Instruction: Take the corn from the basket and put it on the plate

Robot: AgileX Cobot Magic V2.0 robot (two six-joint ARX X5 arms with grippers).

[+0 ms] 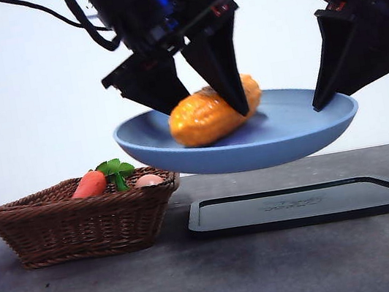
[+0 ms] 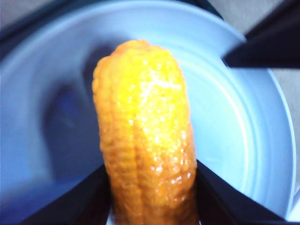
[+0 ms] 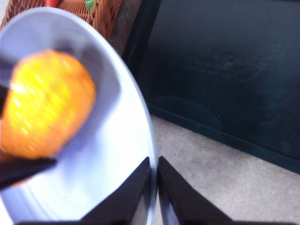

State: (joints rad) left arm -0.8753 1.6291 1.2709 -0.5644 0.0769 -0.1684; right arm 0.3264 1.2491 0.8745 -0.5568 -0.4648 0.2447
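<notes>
The orange-yellow bumpy corn (image 1: 212, 116) lies across the inside of the light-blue plate (image 1: 289, 138), with my left gripper (image 1: 207, 110) shut on it from above. In the left wrist view both black jaws press the sides of the corn (image 2: 145, 140) over the plate (image 2: 234, 131). I cannot tell whether the corn touches the plate's floor. The plate hangs in the air above the table, tilted slightly. My right gripper (image 1: 328, 99) is shut on its right rim, and the right wrist view shows that rim (image 3: 151, 140) pinched between the jaws. The brown wicker basket (image 1: 80, 219) stands at the lower left.
In the basket lie a red-orange carrot with green leaves (image 1: 91, 184) and a small tan egg (image 1: 148, 180). A flat black rectangular tray (image 1: 308, 206) rests on the grey table right under the raised plate, beside the basket.
</notes>
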